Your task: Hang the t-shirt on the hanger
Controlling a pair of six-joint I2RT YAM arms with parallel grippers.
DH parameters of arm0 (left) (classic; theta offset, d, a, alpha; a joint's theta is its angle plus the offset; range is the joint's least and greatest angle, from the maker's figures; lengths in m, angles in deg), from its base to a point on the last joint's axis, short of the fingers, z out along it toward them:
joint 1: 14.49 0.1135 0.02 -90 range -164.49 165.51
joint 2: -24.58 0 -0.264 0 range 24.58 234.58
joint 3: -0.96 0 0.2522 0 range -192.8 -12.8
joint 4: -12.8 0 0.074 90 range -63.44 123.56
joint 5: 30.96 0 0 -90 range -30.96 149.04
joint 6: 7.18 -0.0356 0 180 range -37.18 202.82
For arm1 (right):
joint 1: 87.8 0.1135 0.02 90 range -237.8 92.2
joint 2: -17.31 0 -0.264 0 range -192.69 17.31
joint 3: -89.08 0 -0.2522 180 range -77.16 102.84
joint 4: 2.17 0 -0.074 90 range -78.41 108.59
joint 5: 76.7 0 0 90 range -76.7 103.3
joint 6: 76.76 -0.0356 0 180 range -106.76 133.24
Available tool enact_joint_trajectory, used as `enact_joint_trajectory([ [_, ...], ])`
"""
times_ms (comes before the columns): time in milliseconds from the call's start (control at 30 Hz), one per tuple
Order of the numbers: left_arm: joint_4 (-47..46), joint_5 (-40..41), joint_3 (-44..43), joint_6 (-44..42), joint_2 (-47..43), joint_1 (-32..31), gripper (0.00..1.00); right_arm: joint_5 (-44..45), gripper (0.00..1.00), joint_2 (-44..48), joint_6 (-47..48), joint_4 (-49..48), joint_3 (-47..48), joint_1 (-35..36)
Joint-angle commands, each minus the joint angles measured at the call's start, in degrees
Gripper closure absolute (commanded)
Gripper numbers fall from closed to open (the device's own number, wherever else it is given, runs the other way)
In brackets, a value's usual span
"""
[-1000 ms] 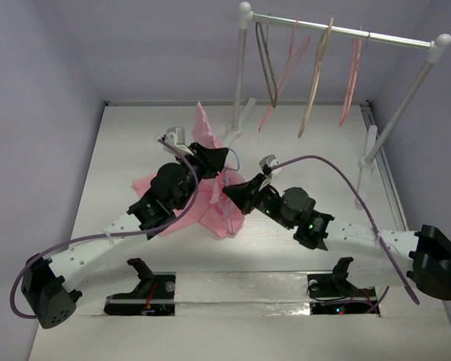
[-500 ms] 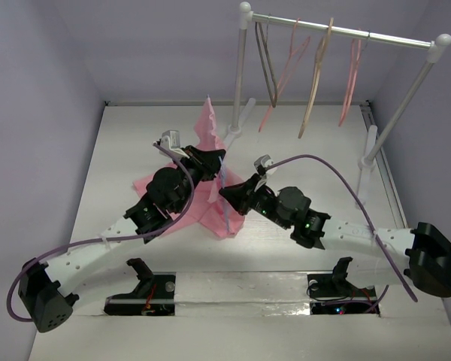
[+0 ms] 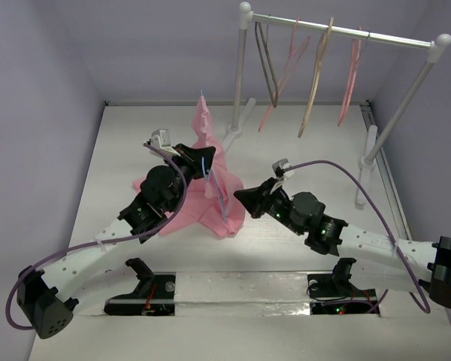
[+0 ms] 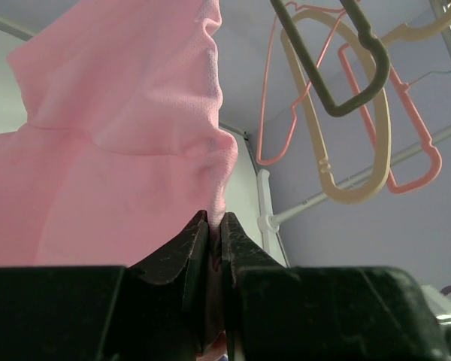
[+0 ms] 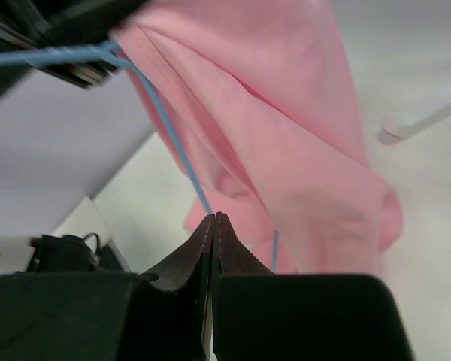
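Note:
The light-pink t-shirt (image 3: 210,143) is lifted into a tall peak over the table, its lower part still lying on the surface. The light-blue wire hanger (image 3: 224,204) runs inside and in front of it, and the end of one of its arms pokes out above the peak. My left gripper (image 3: 198,160) is shut on a fold of the t-shirt (image 4: 120,135), pinched between the jaws (image 4: 216,219). My right gripper (image 3: 237,195) is shut at the shirt's right edge. In the right wrist view the hanger wire (image 5: 173,143) runs down to the closed tips (image 5: 213,216), beside the t-shirt (image 5: 286,113).
A white clothes rack (image 3: 338,31) stands at the back right with a dark hanger (image 3: 269,68), a tan wooden hanger (image 3: 316,75) and salmon-pink hangers (image 3: 351,75) on its rail. Its feet (image 3: 364,180) rest on the table. Side walls close in left and right.
My left gripper has moved slightly left, still holding the t-shirt in a peak with the end of a hanger arm showing above it. My right arm has drawn back to the right, its tips staying at the shirt's edge.

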Motion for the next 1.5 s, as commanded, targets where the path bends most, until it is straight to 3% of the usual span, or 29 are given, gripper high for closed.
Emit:
enact_joint_trajectory([
  [0, -3.1, -1.0, -2.8, 1.4, -2.7, 0.9, 1.00, 2.0, 1.00, -0.6, -3.0, 2.6, -0.9, 0.3],
  [133, -2.3, -1.4, -3.6, 2.0, -3.8, 0.9, 1.00, -0.4, 1.00, -5.8, -5.4, 0.2, -1.1, 0.3],
  [200, -2.0, -1.5, -3.6, 2.2, -4.4, 0.9, 1.00, -1.9, 0.89, -8.9, -5.9, -2.7, -0.8, 0.8],
  [467, -0.6, -1.6, -3.0, 2.7, -6.7, 0.9, 1.00, -0.3, 0.76, -15.8, -6.3, -6.5, 3.5, 1.4],
  [767, -0.6, -2.0, -2.0, 3.4, -7.1, 0.9, 1.00, 3.2, 0.61, -17.6, -9.0, -12.8, 3.4, 1.4],
  [1000, -0.7, -2.1, -1.5, 3.9, -7.4, 0.9, 1.00, 7.3, 0.59, -18.6, -11.7, -15.3, 3.9, 1.4],
  [1300, 0.4, -1.5, -2.7, 2.4, -7.0, 0.9, 1.00, 16.0, 0.51, -11.2, -11.8, -6.5, 1.8, 1.9],
  [1467, 3.1, -1.5, -5.7, 1.3, -5.4, 0.9, 1.00, 18.7, 0.45, -6.7, -8.9, 7.2, 5.6, 2.5],
])
